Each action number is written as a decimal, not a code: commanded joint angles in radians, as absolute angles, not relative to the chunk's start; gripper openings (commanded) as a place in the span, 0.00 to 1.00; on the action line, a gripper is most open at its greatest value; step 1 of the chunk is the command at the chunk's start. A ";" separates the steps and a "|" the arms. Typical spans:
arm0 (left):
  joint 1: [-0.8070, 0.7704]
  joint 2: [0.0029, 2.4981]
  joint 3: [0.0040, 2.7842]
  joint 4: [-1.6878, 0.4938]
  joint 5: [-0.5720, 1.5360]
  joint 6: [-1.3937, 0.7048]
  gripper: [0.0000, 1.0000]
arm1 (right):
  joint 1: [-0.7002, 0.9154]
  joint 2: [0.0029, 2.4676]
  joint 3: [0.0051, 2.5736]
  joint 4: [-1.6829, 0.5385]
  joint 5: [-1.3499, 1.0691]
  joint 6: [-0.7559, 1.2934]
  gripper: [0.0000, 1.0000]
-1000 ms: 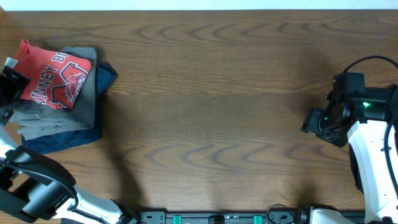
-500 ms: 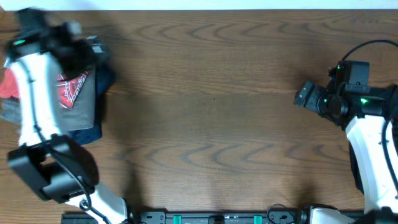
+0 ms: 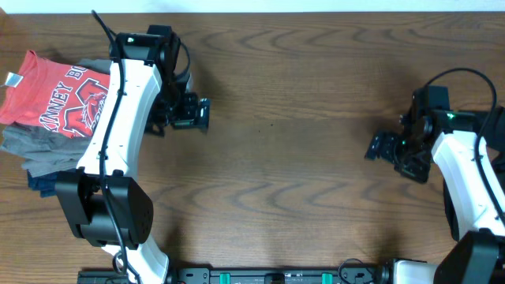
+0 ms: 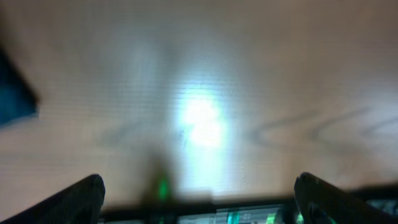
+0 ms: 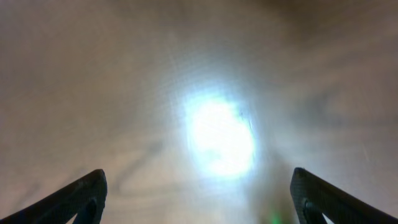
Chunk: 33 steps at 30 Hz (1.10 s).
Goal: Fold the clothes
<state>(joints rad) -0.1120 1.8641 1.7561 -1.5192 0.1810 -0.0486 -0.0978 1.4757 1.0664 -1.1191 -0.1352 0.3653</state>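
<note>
Three stacked garments [image 3: 39,148], coral-red T-shirt [image 3: 67,95] topmost, left hand [image 3: 199,113], right hand [image 3: 375,147] empty

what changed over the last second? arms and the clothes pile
The left gripper swung from the far-left edge of the stack, across it, to bare table on the stack's right. It is open and no garment came with it. The right gripper drifted slightly toward the centre, also open. The red T-shirt is unchanged, on top of the stack, which is in the same spot.
</note>
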 commanded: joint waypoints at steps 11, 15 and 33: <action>-0.108 1.420 1.468 -1.327 0.148 -0.054 0.98 | -0.013 0.896 1.002 -1.138 0.060 0.445 0.99; -0.108 1.132 1.234 -1.102 0.140 -0.052 0.98 | 0.062 0.685 0.916 -1.045 0.138 0.478 0.99; -0.108 0.626 0.859 -0.757 0.141 -0.053 0.98 | 0.079 0.503 0.788 -1.092 0.183 0.478 0.99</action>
<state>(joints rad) -0.1116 0.6304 0.8585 -0.7586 0.1497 -0.0517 0.0708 0.5095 0.7921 -1.0840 0.1627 0.4641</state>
